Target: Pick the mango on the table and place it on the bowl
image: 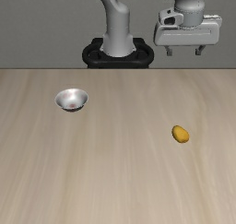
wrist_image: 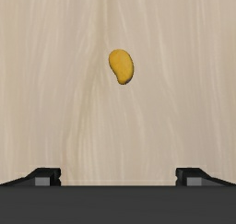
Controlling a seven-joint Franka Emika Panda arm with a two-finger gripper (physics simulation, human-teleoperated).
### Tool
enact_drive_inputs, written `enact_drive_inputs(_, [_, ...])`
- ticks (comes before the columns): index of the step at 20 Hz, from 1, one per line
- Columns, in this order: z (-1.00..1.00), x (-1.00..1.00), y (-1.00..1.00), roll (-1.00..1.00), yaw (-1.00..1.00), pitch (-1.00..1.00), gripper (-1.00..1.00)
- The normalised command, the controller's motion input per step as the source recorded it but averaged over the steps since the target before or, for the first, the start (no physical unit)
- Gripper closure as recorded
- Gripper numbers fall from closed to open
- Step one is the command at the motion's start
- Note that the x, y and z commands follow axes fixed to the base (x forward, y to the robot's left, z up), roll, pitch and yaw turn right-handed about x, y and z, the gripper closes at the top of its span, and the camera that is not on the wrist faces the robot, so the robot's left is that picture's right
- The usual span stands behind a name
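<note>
Presently the task stands at its opening step: the approach, with nothing yet grasped. The gripper (image: 186, 51) hangs high above the table's far edge, toward the exterior view's right. Its fingers are spread wide with nothing between them.

The mango (image: 182, 134) lies on the table (image: 111, 182) near the edge at the exterior view's right, about midway between the far and near edges. It is well apart from the bowl (image: 70, 100), which sits toward the opposite edge and nearer the far side. In the wrist view the mango (wrist_image: 122, 66) lies ahead of the gripper (wrist_image: 118, 177), roughly on its centre line.

Assessment: the next move calls for travel forward until the fingers straddle the fruit, then a descent. The fruit's long axis lies slightly askew, so closing across its narrower width appears sounder.

Materials: the mango is smooth, yellow-orange and kidney-shaped, and its rounded flanks may slip under an off-centre pinch. The bowl is small, round and shallow, with a grey metallic sheen. The table is flat, pale wood grain with a matte finish.
</note>
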Motion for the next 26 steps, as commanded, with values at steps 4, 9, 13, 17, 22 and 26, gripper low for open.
enact_drive_inputs(4, [0.00,1.00,0.00,0.00,0.00,0.00,-1.00])
enact_drive_inputs(9, [0.00,1.00,0.00,0.00,0.00,0.00,-1.00])
enact_drive_inputs(13, [-0.50,0.25,-0.25,0.00,0.00,0.00,-1.00])
enact_drive_inputs(17, [-1.00,0.00,0.00,0.00,0.00,0.00,-1.00])
enact_drive_inputs(22, [-1.00,0.00,0.00,0.00,0.00,0.00,-1.00])
enact_drive_inputs(26, [-1.00,0.00,0.00,0.00,0.00,0.00,-1.00])
